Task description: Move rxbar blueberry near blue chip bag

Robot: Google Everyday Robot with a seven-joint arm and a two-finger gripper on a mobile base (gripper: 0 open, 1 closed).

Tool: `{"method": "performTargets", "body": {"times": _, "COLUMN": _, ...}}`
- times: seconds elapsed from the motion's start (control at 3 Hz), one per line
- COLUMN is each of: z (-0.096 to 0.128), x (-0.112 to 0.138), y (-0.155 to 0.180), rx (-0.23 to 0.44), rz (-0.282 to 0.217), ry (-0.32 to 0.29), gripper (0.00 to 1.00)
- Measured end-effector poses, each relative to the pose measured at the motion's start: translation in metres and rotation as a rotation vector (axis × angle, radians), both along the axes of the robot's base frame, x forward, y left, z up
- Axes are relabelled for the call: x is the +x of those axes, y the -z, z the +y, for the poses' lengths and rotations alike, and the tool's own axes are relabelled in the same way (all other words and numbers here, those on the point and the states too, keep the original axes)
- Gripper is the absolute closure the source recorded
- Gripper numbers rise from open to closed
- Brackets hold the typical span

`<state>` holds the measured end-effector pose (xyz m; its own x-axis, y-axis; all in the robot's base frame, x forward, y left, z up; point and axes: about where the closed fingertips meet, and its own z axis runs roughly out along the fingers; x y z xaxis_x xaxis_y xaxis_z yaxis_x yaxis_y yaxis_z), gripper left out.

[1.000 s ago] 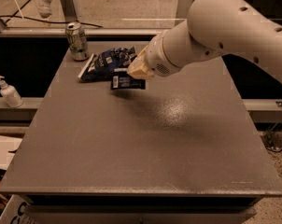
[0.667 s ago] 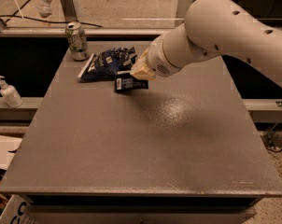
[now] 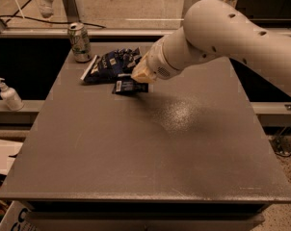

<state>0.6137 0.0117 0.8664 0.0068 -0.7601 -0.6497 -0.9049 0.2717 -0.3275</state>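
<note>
Camera view: gripper (image 3: 139, 76) seemingly over table (image 3: 160, 158)

One view only, set high in front of the worktop (image 3: 150, 148), facing down and across it to the far edge (near edge lies along the bottom). Close in; the arm (image 3: 222, 28) runs off at right. The tool (image 3: 141, 75) shows upper centre-left, just above the rxbar blueberry (image 3: 128, 86).

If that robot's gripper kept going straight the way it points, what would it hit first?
Probably the rxbar blueberry, lying on the table right under the gripper. The blue chip bag sits just behind it. Depth is unclear, so they may already touch.
</note>
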Motion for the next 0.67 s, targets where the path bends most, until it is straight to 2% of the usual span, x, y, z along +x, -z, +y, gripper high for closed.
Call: {"method": "performTargets", "body": {"times": 0.67, "z": 0.0070, "x": 0.0015, "y": 0.0040, "rx": 0.011, "rz": 0.001, "ry": -0.035, "gripper": 0.12}}
